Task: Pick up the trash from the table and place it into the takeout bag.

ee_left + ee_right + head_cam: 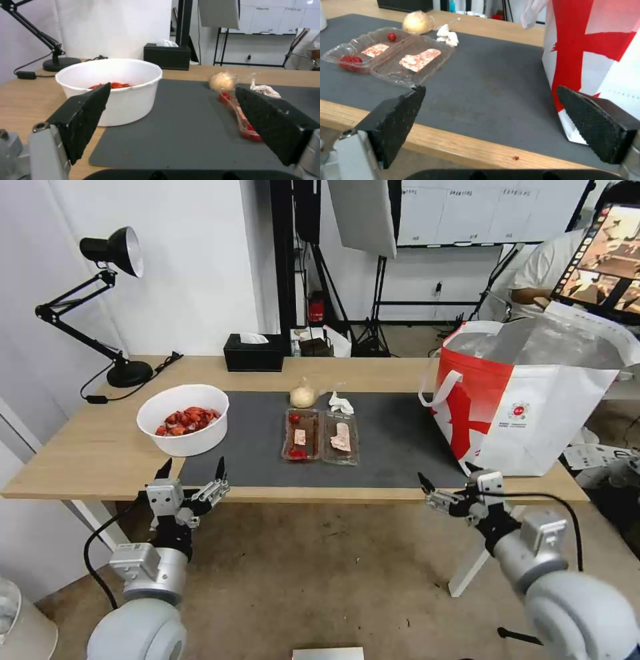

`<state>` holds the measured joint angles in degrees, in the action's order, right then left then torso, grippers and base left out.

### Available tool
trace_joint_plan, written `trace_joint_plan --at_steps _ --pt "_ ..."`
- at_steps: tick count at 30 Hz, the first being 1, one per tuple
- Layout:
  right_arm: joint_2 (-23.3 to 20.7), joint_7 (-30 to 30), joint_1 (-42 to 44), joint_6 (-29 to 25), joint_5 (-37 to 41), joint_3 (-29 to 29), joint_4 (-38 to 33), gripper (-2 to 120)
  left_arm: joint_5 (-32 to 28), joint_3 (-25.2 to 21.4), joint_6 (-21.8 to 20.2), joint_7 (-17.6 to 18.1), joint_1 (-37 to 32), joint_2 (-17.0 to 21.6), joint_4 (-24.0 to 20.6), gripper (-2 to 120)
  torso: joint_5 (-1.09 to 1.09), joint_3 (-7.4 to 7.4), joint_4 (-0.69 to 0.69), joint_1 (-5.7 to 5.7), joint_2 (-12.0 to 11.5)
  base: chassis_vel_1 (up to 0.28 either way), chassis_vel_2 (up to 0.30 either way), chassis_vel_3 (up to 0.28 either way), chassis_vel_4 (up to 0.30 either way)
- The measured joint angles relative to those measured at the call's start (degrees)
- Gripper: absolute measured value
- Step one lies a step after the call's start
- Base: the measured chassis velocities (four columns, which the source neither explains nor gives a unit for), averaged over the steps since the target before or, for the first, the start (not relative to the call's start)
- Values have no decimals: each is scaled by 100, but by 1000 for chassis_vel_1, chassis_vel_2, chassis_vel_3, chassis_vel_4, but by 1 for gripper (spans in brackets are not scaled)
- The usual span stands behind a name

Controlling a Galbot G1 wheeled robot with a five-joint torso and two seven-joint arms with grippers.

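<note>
The takeout bag (533, 400) stood at the right end of the dark mat (393, 440) on the table (87, 453). The white bowl (183, 420) sat at the mat's left edge, nearest the left gripper (191, 473). The clear tray (320, 436) lay mid-mat, long axis running away from the robot, roughly midway between the left gripper and the right gripper (448, 480). Both grippers hung at the near table edge, jaws spread, empty.

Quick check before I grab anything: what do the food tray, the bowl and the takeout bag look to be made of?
Food tray: thin clear plastic, glossy; the mat shows through it. Bowl: probably plastic, smooth opaque white with a thin rolled rim; ceramic can't be excluded. Takeout bag: seemingly coated woven fabric, creased white-and-red panels, with a silvery foil-like lining.
</note>
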<state>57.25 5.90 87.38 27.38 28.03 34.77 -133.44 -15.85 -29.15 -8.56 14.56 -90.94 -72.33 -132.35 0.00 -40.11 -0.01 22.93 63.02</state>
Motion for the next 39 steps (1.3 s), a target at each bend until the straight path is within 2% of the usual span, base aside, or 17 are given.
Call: trace_joint_plan --at_steps 5,7,8,10,13,34,37,38,39 --pt "-23 -25 -49 -74 79 -25 19 100 11 11 23 -13 -8 -9 4 100 -2 0 0 0 0 0 0 0 0" --pt "-12 -206 -177 -544 259 -143 155 100 12 11 31 -18 -14 -4 3 100 0 0 0 0 0 0 0 0 0" --pt "-12 -206 -177 -544 259 -143 155 100 12 11 31 -18 -14 -4 3 100 0 0 0 0 0 0 0 0 0" --pt "12 -409 -314 -1062 442 -272 305 100 15 1 33 -21 -22 3 -7 100 0 0 1 0 0 0 0 0 0" --pt "22 -512 -413 -1301 506 -362 406 100 21 -6 36 -25 -43 3 -14 100 -1 0 0 -1 0 0 0 0 0" --pt "120 -514 -477 -1356 520 -534 552 100 102 -7 54 -59 -160 -26 -24 100 -1 0 0 -1 0 0 0 0 0" --pt "115 282 -683 -1354 2156 -874 453 100 101 -41 55 -84 -230 -23 -60 100 -1 0 -1 -1 1 0 0 0 0" --pt "115 282 -683 -1354 2156 -874 453 100 101 -41 55 -84 -230 -23 -60 100 -1 0 -1 -1 1 0 0 0 0" --pt "110 799 -899 -1354 3112 -1122 431 100 96 -79 55 -90 -291 -12 -93 100 -1 0 1 -1 1 0 0 0 0"
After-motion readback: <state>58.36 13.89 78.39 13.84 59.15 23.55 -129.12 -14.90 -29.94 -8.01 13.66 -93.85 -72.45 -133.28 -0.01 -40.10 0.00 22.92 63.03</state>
